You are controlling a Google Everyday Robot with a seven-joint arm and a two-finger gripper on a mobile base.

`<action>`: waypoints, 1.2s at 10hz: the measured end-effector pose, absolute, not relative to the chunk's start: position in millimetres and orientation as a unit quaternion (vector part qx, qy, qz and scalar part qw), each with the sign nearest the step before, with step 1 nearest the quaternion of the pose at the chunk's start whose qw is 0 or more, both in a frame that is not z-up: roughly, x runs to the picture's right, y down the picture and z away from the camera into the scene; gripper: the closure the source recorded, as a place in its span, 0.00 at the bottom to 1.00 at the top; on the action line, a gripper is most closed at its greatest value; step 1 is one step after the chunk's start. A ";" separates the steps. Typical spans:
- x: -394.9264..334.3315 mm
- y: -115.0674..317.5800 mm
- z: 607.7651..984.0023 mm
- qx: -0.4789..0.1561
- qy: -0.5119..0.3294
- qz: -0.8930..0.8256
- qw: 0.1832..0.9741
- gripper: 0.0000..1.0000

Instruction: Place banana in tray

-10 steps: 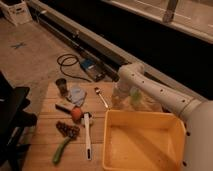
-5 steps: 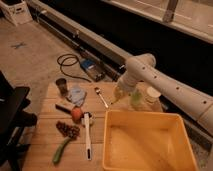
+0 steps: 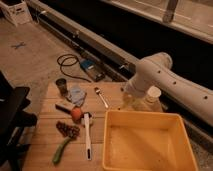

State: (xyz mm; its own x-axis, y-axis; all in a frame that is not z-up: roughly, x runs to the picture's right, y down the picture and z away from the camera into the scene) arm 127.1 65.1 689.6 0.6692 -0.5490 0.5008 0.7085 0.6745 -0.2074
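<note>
Gripper (image 3: pixel 129 99) sits just past the tray (image 3: pixel 107 142) far rim; its state I cannot tell. Banana unclear here; light, soft, I'd pinch mid-length.

This is looking like a lab or workshop: a bare grey concrete floor (image 3: pixel 35 55), coiled black cable (image 3: pixel 67 62) and white plastic crate (image 3: pixel 17 12) are lying upper left; the gripper (image 3: pixel 130 103) is hanging centre-right over a slatted wooden table (image 3: pixel 45 142).

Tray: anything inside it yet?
Only bare yellow floor shows inside the tray; no item visible. The nearest strip of floor, by the near wall, cannot be seen. The gripper sits beyond the far rim, outside it.
</note>
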 end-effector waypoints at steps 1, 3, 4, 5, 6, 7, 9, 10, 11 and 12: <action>135.5 80.3 679.7 -0.213 -0.196 -0.328 0.899 1.00; 153.3 113.3 665.2 -0.243 -0.185 -0.274 0.912 1.00; 160.0 131.4 660.9 -0.259 -0.183 -0.245 0.916 1.00; 164.5 145.7 659.2 -0.273 -0.183 -0.223 0.918 1.00; 171.0 166.9 658.6 -0.294 -0.184 -0.191 0.918 0.99; 176.3 179.8 658.7 -0.312 -0.184 -0.175 0.915 0.95; 172.8 200.3 673.6 -0.339 -0.205 -0.155 0.905 0.74; 169.0 204.7 679.2 -0.345 -0.213 -0.154 0.901 0.69; 168.7 205.2 679.9 -0.345 -0.214 -0.154 0.901 0.68; 170.4 206.2 679.4 -0.346 -0.214 -0.153 0.901 0.68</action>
State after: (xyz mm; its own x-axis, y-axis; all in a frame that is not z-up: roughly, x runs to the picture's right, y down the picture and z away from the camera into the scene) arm 170.4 206.2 679.4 0.8621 -0.1268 0.4907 0.4227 0.7140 -0.5582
